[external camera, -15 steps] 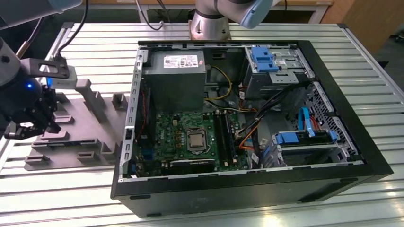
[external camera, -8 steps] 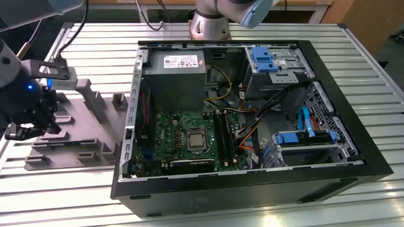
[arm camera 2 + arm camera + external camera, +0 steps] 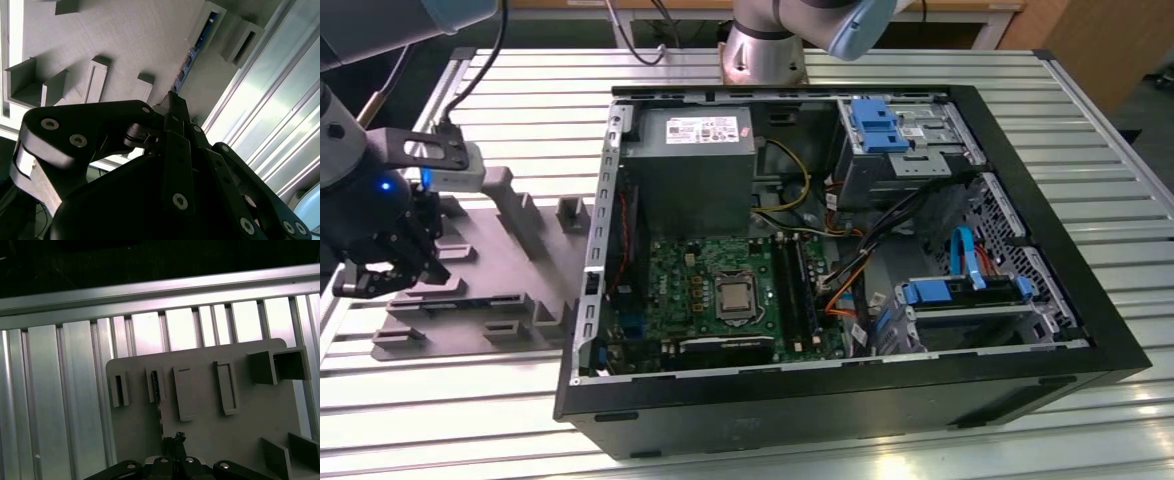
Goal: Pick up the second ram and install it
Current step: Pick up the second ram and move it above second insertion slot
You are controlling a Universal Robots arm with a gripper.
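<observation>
The second ram [image 3: 192,57] is a thin blue-green stick standing on its edge on the grey fixture plate [image 3: 135,40]. Its far end sits in an upright holder near the plate's edge. In the first wrist view the second ram [image 3: 158,405] runs from that holder toward my fingertips. My gripper [image 3: 172,97] hangs over the stick's middle, with the black fingers [image 3: 170,442] pressed together. I cannot tell whether the tips touch the stick. In the exterior view my gripper [image 3: 380,280] is over the front corner of the fixture plate [image 3: 494,290] on the exterior view's left.
An open black computer case [image 3: 854,400] lies in the middle of the slatted aluminium table [image 3: 1121,160], with its motherboard [image 3: 720,300] and long black slots [image 3: 794,290] exposed. Upright posts and holders [image 3: 227,387] rise from the fixture plate around my gripper. The arm's base [image 3: 767,50] stands behind the case.
</observation>
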